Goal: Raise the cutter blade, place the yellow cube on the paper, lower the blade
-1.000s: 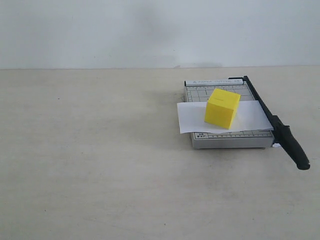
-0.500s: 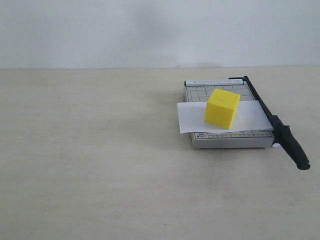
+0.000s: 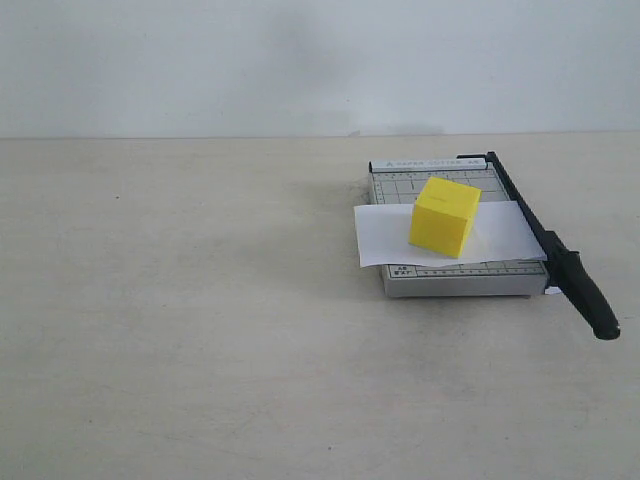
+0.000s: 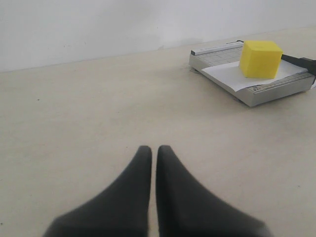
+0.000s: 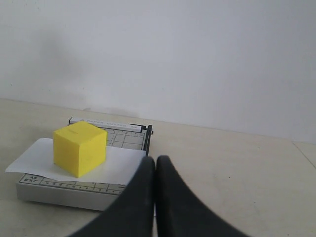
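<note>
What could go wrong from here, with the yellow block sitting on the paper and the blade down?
1. The paper overhangs the cutter board and lies loose, so a nudge could slide it and carry the yellow cube along.
2. The handle of the cutter blade juts out past the board's front edge. If the shut right gripper swings by, it might catch the handle and lift the blade or shift the cutter.

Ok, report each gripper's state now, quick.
Left gripper: jaws shut, holding nothing.
Right gripper: jaws shut, holding nothing.
</note>
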Motion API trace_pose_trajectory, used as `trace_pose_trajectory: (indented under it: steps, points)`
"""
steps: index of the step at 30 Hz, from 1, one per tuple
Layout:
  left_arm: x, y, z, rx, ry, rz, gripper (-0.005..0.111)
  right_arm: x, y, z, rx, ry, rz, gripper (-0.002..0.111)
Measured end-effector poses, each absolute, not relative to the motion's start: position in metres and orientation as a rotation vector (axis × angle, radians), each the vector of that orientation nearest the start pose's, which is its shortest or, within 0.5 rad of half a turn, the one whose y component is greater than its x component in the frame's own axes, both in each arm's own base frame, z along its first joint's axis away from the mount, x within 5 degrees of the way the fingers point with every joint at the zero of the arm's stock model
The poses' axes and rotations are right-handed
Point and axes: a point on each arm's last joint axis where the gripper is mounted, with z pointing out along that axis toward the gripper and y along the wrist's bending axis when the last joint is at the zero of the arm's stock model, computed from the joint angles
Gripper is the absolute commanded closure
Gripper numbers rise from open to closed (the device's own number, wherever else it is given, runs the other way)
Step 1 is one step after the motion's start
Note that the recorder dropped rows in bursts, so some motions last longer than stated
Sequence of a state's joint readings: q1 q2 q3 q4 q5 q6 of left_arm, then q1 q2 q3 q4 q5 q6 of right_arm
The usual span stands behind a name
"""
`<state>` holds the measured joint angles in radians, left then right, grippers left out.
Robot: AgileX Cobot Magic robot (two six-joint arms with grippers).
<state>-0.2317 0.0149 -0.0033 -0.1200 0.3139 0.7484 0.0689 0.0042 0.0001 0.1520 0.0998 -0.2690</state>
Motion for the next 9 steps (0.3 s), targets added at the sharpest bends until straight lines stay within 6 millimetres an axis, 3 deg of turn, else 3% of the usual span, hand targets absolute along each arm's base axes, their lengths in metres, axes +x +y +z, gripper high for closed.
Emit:
trace_pose_trajectory:
  steps: [9]
  points:
    - [0.0527,-0.0159,0.1853,0.785,1.635,0.253,0.102,0.0566,0.0053,0.204,-0.16,1.579,-0.026,0.108]
